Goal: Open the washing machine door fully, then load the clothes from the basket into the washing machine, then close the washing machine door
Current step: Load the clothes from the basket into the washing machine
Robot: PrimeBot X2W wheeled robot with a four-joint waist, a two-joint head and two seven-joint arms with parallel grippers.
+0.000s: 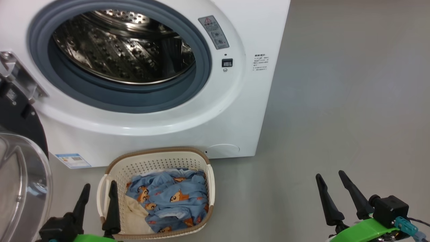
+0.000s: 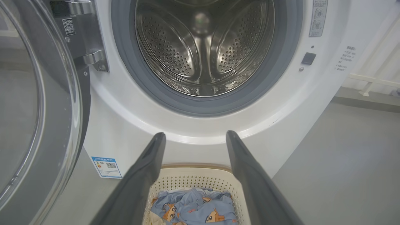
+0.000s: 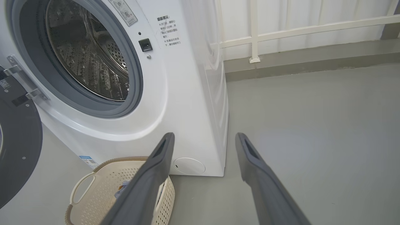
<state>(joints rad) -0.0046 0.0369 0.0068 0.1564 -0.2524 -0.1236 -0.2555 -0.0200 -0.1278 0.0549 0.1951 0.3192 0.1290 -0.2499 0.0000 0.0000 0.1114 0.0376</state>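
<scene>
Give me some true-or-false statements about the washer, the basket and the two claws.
1. The washing machine door is swung open. True.
2. The drum already holds laundry. False: it is empty; the clothes lie in the basket.
3. The left claw is shut on a garment. False: it is open and holds nothing.
4. The right claw is open above the floor. True.
5. The basket stands on the floor before the washing machine. True.
</scene>
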